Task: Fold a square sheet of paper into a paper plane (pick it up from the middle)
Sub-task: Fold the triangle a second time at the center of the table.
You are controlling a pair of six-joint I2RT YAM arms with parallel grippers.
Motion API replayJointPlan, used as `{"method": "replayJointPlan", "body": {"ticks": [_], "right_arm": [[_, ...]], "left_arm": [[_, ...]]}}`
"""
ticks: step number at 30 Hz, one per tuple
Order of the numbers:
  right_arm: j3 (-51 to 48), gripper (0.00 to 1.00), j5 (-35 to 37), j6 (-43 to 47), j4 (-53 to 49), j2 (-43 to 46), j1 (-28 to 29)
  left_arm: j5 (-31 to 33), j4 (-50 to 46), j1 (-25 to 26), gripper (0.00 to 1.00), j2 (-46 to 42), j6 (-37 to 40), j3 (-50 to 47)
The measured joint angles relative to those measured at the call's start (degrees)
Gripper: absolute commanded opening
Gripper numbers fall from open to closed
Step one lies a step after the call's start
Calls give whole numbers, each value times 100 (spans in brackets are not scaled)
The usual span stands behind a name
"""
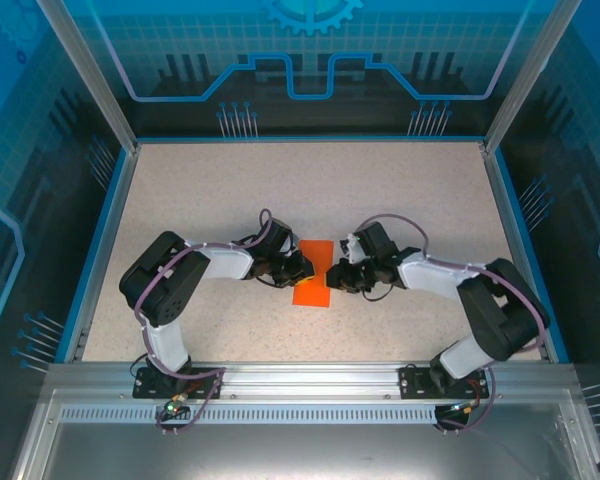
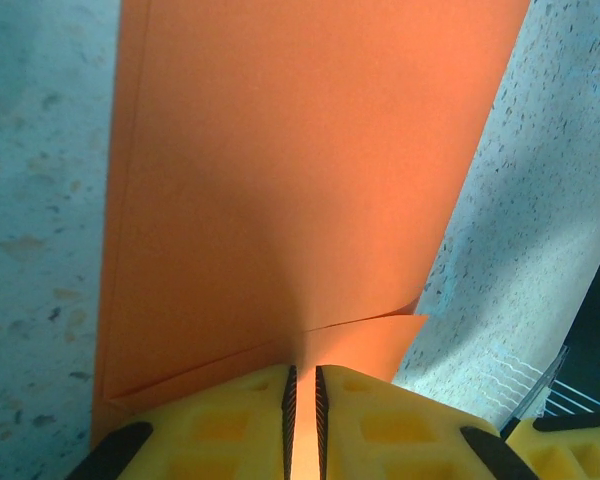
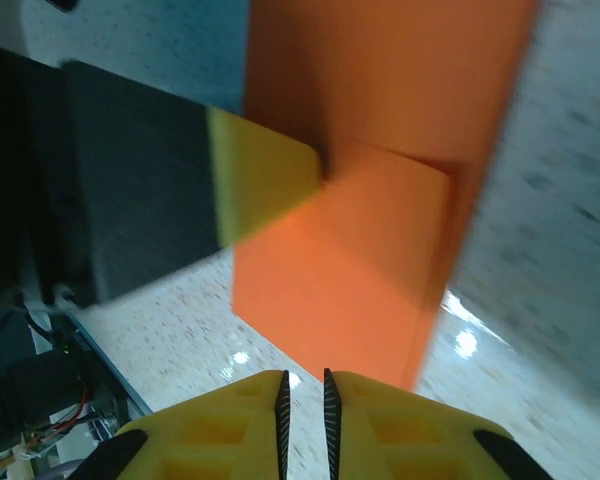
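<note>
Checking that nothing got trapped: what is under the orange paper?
Speckled table shows all round the orange paper. In the left wrist view a second folded layer peeks out beneath the top one. The table directly under the paper is covered, so anything there cannot be seen.

top external: bright, even overhead light on tabletop (image 1: 200,200), sharp, blue tint around the edges | left wrist: cyan cast at left, soft shadow across lower square sheet of paper (image 2: 280,200), speckle crisp | right wrist: motion-blurred, white glare spots low, dark left side
</note>
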State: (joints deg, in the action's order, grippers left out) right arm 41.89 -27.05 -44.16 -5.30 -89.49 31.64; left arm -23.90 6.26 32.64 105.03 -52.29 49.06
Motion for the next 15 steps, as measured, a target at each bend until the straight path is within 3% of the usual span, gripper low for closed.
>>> {"method": "replayJointPlan", "body": {"ticks": [8,15], "right_arm": [[317,16,-39,-4,138,-850,363],[-131,17,-57,-22,461,-772,358]], "left_arm": [[2,2,0,17,0,0,0],[4,-4,0,17,0,24,0]]}}
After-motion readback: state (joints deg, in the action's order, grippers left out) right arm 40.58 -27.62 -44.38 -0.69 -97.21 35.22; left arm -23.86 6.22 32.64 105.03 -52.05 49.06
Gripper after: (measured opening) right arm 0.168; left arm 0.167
